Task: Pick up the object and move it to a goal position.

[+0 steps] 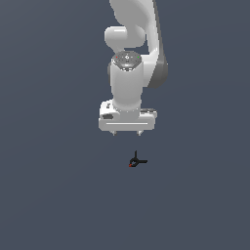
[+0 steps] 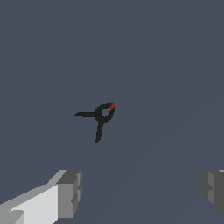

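Gripper (image 1: 127, 132) spread wide, holding nothing; black thin-pronged clamp (image 2: 101, 118), red tip, apart.

The arm (image 1: 128, 73) has a smooth white shell with a soft sheen, like moulded plastic, with a darker grey section at its side. The gripper (image 1: 126, 132) shares that smooth white finish, while its fingers (image 2: 70, 192) end in matt grey blocks with faintly ridged faces. The object (image 2: 101, 117) looks matt black, smooth and thin, with a small glossy red-orange tip. The worktop (image 1: 49, 185) is a flat, uniform slate-blue surface, matt and textureless.
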Controlling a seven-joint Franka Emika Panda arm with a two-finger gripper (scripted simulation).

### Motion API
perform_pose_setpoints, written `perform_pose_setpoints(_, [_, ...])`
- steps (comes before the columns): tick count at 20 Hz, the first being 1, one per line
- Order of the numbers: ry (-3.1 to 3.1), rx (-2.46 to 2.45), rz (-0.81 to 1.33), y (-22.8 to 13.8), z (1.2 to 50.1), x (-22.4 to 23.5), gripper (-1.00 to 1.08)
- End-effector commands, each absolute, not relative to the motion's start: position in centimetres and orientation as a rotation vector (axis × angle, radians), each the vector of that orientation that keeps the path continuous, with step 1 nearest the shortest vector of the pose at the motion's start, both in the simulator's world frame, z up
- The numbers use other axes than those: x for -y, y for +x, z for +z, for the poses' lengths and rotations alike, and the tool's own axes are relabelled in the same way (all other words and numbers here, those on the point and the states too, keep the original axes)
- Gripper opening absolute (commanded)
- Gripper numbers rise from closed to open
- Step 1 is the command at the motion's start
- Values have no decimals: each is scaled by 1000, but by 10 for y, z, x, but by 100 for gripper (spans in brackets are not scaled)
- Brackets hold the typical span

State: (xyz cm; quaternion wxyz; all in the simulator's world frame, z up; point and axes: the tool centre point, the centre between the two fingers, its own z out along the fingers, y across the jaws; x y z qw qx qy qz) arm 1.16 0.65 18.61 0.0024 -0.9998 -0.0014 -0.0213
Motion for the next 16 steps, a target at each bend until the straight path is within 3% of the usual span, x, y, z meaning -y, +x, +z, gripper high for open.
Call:
perform_pose_setpoints(1, [-3136, 4, -67, 12, 186, -6, 100])
perform_pose_setpoints(16, [-3124, 11, -61, 9, 176, -17, 100])
